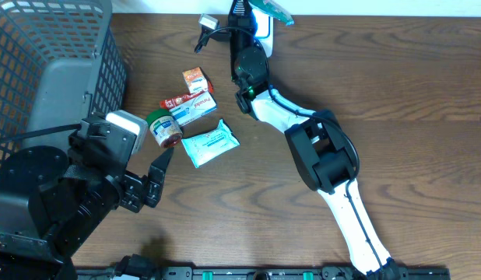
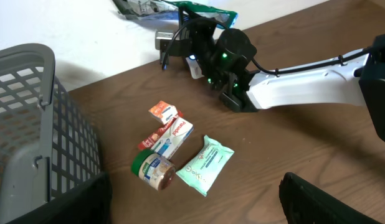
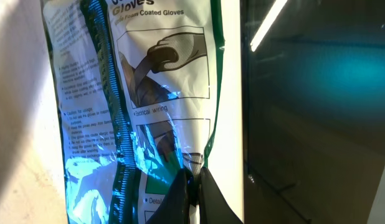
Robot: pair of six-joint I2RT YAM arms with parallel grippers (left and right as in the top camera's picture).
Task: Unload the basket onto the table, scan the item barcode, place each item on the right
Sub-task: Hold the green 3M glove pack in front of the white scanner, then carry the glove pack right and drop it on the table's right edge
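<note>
Our right jaws are pinched shut on the green-and-white plastic glove packet [image 3: 167,74]; our left jaws gape wide, empty, above the brown wooden desk [image 1: 396,85].

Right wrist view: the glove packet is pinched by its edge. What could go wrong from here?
The right gripper pinches only the edge of the glossy green-and-white plastic glove packet, so it may slip. Glare on the crinkled film could spoil a scan, and no barcode shows on this face.
</note>
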